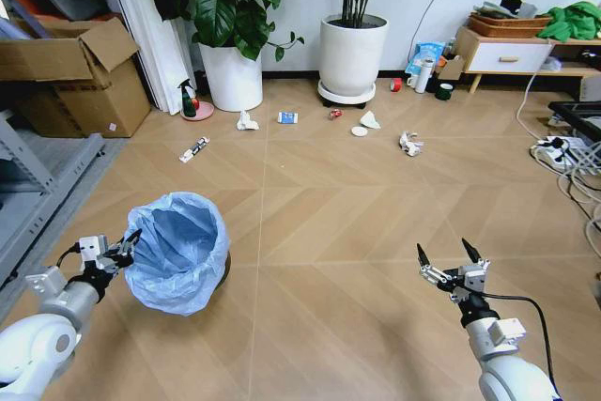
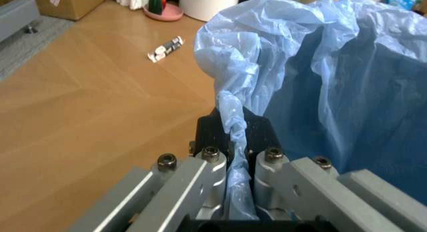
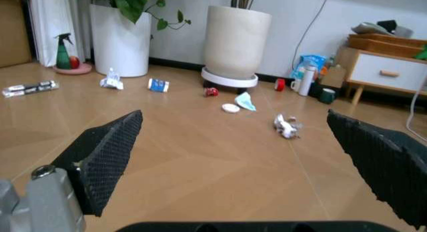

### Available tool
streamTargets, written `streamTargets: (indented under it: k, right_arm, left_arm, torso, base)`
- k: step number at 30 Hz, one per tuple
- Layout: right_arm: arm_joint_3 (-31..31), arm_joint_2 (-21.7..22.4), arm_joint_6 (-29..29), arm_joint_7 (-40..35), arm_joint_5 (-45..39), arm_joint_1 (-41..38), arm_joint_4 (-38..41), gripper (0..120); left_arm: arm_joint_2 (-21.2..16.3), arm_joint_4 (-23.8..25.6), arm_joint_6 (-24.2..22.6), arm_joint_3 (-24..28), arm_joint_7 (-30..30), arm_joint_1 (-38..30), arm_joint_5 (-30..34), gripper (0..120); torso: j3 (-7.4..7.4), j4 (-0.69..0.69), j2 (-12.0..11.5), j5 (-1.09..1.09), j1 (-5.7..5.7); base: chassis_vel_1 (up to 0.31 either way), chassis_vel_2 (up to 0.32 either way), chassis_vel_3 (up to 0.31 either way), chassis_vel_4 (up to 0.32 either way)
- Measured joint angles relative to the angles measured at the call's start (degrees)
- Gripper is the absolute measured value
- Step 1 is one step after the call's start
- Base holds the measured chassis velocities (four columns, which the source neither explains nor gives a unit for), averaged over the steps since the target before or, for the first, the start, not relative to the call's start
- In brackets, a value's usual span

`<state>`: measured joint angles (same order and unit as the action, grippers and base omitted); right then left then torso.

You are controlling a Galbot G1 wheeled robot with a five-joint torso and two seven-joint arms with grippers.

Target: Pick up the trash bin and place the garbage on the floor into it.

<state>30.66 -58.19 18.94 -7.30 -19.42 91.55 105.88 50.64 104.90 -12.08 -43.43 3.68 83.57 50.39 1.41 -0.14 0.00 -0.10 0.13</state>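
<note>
The trash bin (image 1: 180, 249), black with a crinkly light-blue bag, is at the lower left of the head view. My left gripper (image 1: 126, 247) is shut on its left rim. In the left wrist view the bag's fold (image 2: 233, 117) is pinched between the fingers of the left gripper (image 2: 235, 137). My right gripper (image 1: 449, 256) hovers open above the bare floor (image 1: 338, 223) at the lower right, with nothing in it. The garbage lies far ahead: a white wad (image 1: 246, 121), a carton (image 1: 287, 117), a red can (image 1: 335, 113), a lid (image 1: 360, 131), a crumpled piece (image 1: 410, 145) and a wrapper (image 1: 194, 148).
Two large white plant pots (image 1: 352, 53) stand at the back wall, with a spray bottle (image 1: 189, 99) beside the left one. A cardboard box (image 1: 75, 72) and grey shelf frame are on the left. A low cabinet (image 1: 512, 53) and cables (image 1: 573, 161) are on the right.
</note>
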Motion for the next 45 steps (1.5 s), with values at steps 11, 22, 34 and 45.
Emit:
streamTargets:
  k: [11, 22, 34, 45]
  right_arm:
    - [-0.08, -0.05, 0.60, 0.42, 0.33, -0.54, -0.42, 100]
    - [-0.16, 0.09, 1.35, 0.67, 0.59, -1.04, -0.68, 100]
    - [-0.07, 0.17, 2.13, 1.10, 1.54, -1.05, -0.74, 100]
    - [0.31, 0.32, 2.33, 1.33, 1.83, -1.06, -0.75, 100]
  left_arm:
    - [-0.10, -0.31, 0.02, 0.35, 0.03, -0.55, 0.22, 0]
    - [-0.28, -0.44, 0.03, 0.35, 0.03, -0.68, 0.47, 0]
    - [-0.12, -0.35, 0.03, 0.45, 0.00, -0.77, 0.57, 0]
    - [-0.27, -0.27, 0.01, 0.47, -0.04, -0.89, 0.79, 0]
  torso:
    - [0.00, 0.01, 0.00, 0.01, 0.01]
    - [0.00, 0.00, 0.00, -0.01, 0.00]
    - [0.00, -0.01, 0.00, -0.02, 0.01]
    - [-0.02, -0.01, 0.00, -0.02, -0.01]
  base:
    - [-0.248, 0.369, 0.241, -0.372]
    - [-0.211, 0.396, 0.211, -0.390]
    - [-0.157, 0.379, 0.161, -0.379]
    - [-0.050, 0.224, 0.051, -0.230]
